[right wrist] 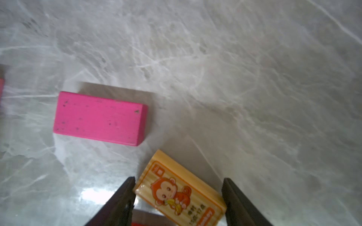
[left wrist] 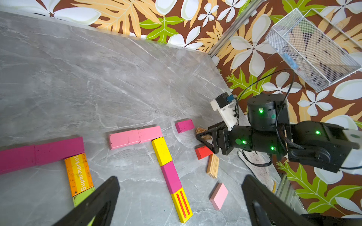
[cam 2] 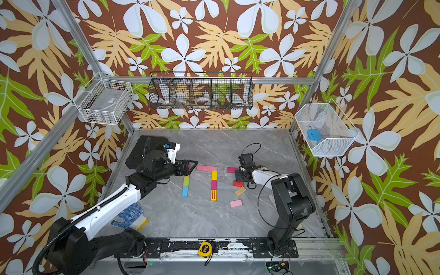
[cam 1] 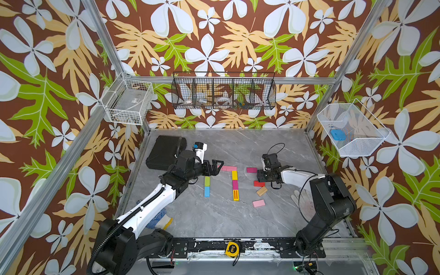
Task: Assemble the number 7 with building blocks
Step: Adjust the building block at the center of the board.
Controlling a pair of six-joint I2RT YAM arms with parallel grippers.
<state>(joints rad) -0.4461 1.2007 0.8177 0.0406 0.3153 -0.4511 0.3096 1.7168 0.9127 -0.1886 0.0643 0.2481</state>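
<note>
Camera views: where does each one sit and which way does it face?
Top views: high above the arms' bases, looking down and toward the back wall at the whole table; both arms show, with left gripper and right gripper.
Left wrist: above its own open fingers, facing across the pink bar to the right gripper.
Right wrist: low over the table, facing the lone magenta block; its fingers straddle the monkey-printed block.
Shared: all views show the lone magenta block.
</note>
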